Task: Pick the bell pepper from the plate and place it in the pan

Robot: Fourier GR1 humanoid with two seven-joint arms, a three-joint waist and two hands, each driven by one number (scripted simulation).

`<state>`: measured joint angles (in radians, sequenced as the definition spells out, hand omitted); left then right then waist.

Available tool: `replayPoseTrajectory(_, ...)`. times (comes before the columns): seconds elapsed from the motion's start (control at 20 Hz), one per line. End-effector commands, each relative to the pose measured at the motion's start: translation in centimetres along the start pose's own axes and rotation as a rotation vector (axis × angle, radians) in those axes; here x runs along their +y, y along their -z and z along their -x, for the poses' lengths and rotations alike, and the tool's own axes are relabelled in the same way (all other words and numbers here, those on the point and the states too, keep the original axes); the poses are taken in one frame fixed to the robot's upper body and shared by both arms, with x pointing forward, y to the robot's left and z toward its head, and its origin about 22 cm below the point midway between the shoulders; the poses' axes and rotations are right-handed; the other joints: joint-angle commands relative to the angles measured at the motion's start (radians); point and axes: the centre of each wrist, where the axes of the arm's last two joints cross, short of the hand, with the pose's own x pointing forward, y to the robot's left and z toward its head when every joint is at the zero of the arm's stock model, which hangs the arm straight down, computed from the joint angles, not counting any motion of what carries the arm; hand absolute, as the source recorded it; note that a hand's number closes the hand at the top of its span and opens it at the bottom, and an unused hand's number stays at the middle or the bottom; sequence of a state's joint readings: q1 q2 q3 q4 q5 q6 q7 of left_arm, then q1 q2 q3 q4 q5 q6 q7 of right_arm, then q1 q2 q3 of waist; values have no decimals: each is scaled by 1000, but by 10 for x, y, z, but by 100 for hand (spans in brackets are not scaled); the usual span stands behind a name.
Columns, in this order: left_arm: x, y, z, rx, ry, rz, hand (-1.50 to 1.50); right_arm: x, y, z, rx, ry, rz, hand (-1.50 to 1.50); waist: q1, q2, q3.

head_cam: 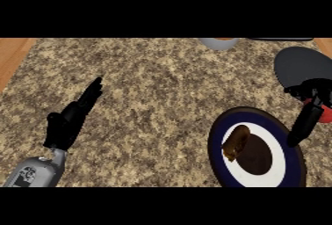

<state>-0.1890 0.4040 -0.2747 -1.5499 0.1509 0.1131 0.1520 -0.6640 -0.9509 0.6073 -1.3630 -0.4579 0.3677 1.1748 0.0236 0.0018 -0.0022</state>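
A red bell pepper (323,113) shows partly at the right edge, with my right hand (310,93) curled round it. The hand's thumb (303,127) points down over the plate's right rim. Hand and pepper hang at the near edge of the dark grey pan (299,65), which lies at the far right. The plate (216,151) has a dark blue rim, a white ring and a brown centre, and sits at the front right. My left hand (70,119) rests open at the left, fingers straight and pointing away from me.
A brown, bread-like piece (236,143) lies on the plate's left part. A grey bowl (218,43) is cut off by the far edge. Wooden edging (13,55) borders the speckled counter at the left.
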Motion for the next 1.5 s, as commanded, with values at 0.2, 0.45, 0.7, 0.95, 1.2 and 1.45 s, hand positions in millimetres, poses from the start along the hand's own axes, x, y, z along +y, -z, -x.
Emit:
replayPoseTrajectory(0.2, 14, -2, 7, 9, 7, -21, 0, 20, 11, -17, 210, -53, -10, -150, -12, -1, 0)
replayPoseTrajectory(0.45, 2, -18, 4, 0, -21, -25, 0, 20, 23, -7, 201, -63, -16, -150, -10, -4, 1)
replayPoseTrajectory(0.7, 13, -13, 5, 7, -3, -20, 0, 35, 29, -3, 110, -136, -68, 150, -21, -4, 1)
replayPoseTrajectory(0.95, -2, -7, 2, 8, -16, -11, 0, 66, 35, -28, 81, -148, -123, 150, -19, -3, 1)
replayPoseTrajectory(1.2, 15, 0, 0, 3, -7, -23, 0, 28, 19, -27, 83, -121, -68, 150, -17, -2, 1)
replayPoseTrajectory(1.45, 2, 4, 9, 19, -5, -27, 0, 18, -13, -17, 33, -118, 102, 150, -31, -4, 1)
